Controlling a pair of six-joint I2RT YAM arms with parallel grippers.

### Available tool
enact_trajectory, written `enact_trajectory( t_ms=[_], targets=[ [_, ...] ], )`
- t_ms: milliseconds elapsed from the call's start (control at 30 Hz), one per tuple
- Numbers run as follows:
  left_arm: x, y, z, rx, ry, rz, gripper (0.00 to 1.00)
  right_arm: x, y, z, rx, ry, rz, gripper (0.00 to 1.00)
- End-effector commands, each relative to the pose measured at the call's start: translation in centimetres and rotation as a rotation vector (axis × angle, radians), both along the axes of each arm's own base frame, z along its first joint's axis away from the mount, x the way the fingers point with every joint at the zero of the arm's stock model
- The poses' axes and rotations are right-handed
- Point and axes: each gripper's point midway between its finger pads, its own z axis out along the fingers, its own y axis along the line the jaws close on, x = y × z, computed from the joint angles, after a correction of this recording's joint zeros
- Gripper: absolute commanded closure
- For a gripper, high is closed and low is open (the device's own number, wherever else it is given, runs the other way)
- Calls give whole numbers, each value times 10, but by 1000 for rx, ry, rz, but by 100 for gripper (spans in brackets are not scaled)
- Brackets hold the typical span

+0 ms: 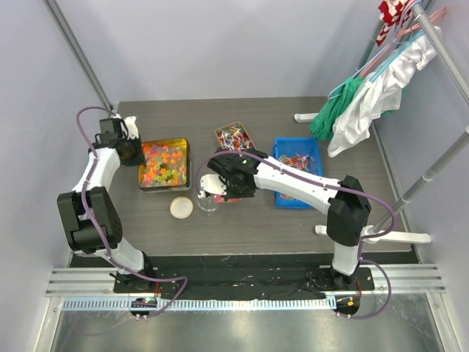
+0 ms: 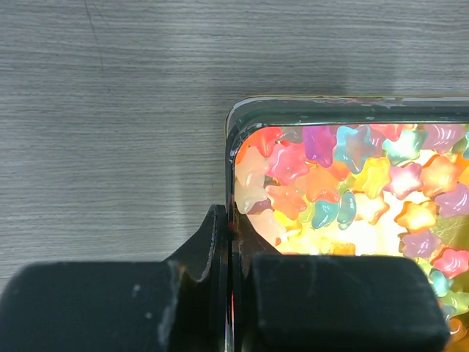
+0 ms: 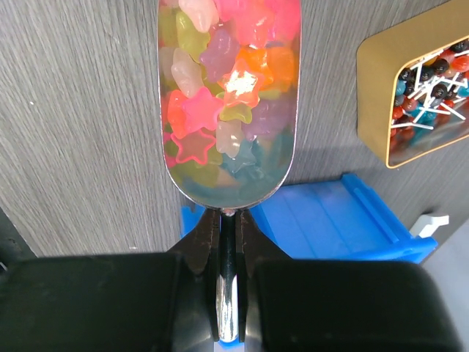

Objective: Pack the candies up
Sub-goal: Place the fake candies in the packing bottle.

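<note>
**tinker_j:** Left gripper (image 2: 231, 293) is right up in the lens, jaws pinched narrow on the left-side wall of the tray (image 2: 322, 110), so it's holding that in place. What worries me is further right. The right gripper (image 3: 229, 293) is clamped on the thin handle of the scoop (image 3: 234, 192), and that scoop is heaped.

**robo_nell:** Yeah, spill risk imo. Skinny handle in a two-finger pinch with a loaded bowl out front, so it could roll in the grip and dump half the load on the table. Plus the jar (image 1: 207, 203) has a small mouth next to that wide scoop. Pour fast and stuff bounces off the rim. Can't tell from the wrist view if the tip is over the jar at all. Overhead only shows it close by, with the lid (image 1: 181, 208) lying just left of the jar.

**tinker_j:** Where's the candy at then?

**robo_nell:** Most candies (image 2: 344, 176) sit in the tray on the left, and one scoopful is up in the air mid-table. They're little see-through stars in pink, orange, yellow, teal and purple. They look glossy and are probably sticky, so they may clump and drop all at once. Off to the right are the lollipop box (image 3: 375, 95) and the blue bin (image 3: 330, 220).
</note>
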Motion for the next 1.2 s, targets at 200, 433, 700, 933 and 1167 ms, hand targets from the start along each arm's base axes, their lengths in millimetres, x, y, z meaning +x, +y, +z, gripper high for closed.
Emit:
enact_trajectory(
  t_ms=[200, 433, 700, 933, 1167],
  targets=[
    [13, -1, 36, -27, -147, -2, 100, 2, 3, 13, -77, -71, 70, 99],
    [12, -1, 33, -35, -145, -2, 100, 4, 8, 13, -83, -77, 83, 99],
    [13, -3, 32, -47, -143, -6, 100, 8, 12, 14, -88, -85, 86, 99],
    [13, -4, 32, -53, -142, -7, 100, 12, 12, 20, -117, -109, 101, 99],
    [12, -4, 32, -57, -143, -9, 100, 13, 12, 25, -149, -127, 114, 99]
  ],
)
